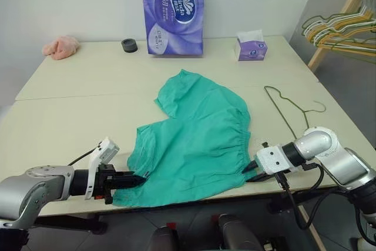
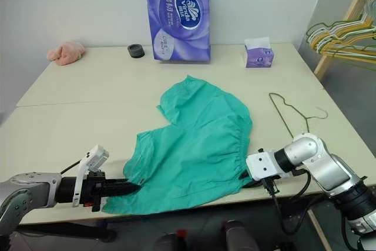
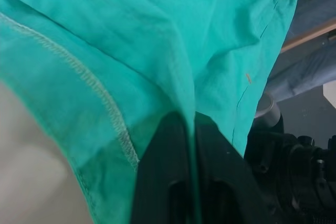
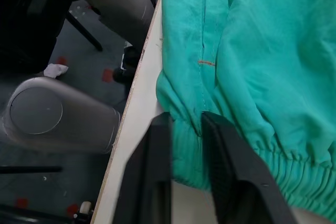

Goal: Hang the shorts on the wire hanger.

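Left eye view: shorts flat on tabletop, between both hands. Left hand nipping hem fabric, nearly closed. Right hand slightly parted astride waistband edge. Wire hanger just beyond right hand, nearer that arm.

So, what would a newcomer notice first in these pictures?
The teal shorts lie spread across the near half of the table, with the left gripper and the right gripper at the two near corners. Next is the tall purple tissue pack standing at the far edge, and the thin wire hanger lying right of the shorts.
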Motion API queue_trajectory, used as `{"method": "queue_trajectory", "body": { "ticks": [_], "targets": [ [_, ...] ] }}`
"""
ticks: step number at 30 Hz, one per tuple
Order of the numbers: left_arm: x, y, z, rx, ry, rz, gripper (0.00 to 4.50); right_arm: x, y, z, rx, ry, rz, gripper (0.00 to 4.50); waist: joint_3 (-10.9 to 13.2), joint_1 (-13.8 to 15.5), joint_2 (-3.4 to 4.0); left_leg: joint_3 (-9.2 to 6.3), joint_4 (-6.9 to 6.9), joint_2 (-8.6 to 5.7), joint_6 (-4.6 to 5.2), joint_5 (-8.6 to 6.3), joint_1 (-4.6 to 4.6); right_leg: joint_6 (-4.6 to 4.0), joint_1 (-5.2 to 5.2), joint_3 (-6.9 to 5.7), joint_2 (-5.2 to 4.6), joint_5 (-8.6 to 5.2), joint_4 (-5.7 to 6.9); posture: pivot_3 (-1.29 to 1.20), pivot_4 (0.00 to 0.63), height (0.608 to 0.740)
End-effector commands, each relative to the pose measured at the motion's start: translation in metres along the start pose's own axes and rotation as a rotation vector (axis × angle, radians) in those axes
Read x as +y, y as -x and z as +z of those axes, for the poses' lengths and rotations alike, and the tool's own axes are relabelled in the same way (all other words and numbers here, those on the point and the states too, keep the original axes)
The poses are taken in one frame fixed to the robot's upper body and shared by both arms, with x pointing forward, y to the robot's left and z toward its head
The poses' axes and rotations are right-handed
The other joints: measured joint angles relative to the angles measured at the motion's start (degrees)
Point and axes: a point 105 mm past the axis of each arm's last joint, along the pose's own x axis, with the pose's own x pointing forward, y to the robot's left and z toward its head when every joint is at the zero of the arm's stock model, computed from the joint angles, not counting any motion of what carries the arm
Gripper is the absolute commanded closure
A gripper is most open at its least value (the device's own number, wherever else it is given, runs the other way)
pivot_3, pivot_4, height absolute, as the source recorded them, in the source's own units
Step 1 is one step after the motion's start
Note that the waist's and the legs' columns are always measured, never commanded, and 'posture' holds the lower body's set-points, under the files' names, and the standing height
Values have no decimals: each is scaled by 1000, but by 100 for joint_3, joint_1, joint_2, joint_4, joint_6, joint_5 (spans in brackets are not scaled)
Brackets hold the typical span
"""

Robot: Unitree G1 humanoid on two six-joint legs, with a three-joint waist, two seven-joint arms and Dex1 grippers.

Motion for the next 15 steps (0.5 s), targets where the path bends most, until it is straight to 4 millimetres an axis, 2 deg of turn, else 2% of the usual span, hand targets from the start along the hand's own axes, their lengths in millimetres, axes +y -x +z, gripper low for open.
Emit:
{"method": "queue_trajectory", "body": {
  "ticks": [1,4,6,8,9,11,13,15],
  "targets": [
    [-4,1,3,4,-40,-23,3022,3,10,7,-9,10,19,2477,0,0,0,0,0,-1,0,0,0,0,0,0,1,0,0,-125,108,740],
    [-6,3,0,18,-62,-32,2154,8,18,7,8,-1,50,1509,0,0,0,1,-1,1,0,0,0,0,-1,0,2,-1,0,-127,107,740],
    [-8,5,1,13,-105,-41,1575,2,23,18,-53,-24,12,849,0,-8,-1,3,-1,2,0,0,-1,-2,-1,1,2,-2,-3,-128,108,740],
    [-11,7,9,-40,-137,-52,1018,-9,30,34,-141,-58,-44,222,1,-15,-2,4,-2,2,0,0,-1,-3,-2,3,2,-2,-3,-129,108,740],
    [-12,10,20,-97,-141,-57,723,-15,36,43,-200,-88,-78,166,1,-13,-2,3,-3,3,0,0,-1,-3,-2,3,2,-2,-2,-129,108,740],
    [-13,16,48,-241,-148,-64,723,-30,48,59,-316,-146,-155,166,4,-4,-6,1,-2,6,0,0,-1,-3,-2,0,2,-2,2,-129,108,740],
    [-14,21,70,-342,-160,-65,723,-40,54,62,-365,-182,-220,166,2,11,-17,-2,4,5,0,1,-2,-2,0,-2,2,4,5,-129,106,740],
    [-14,25,88,-414,-167,-56,723,-51,56,56,-393,-226,-298,166,-12,31,-37,-7,7,1,0,2,-1,1,3,-6,6,7,3,-129,106,740]
  ]
}}
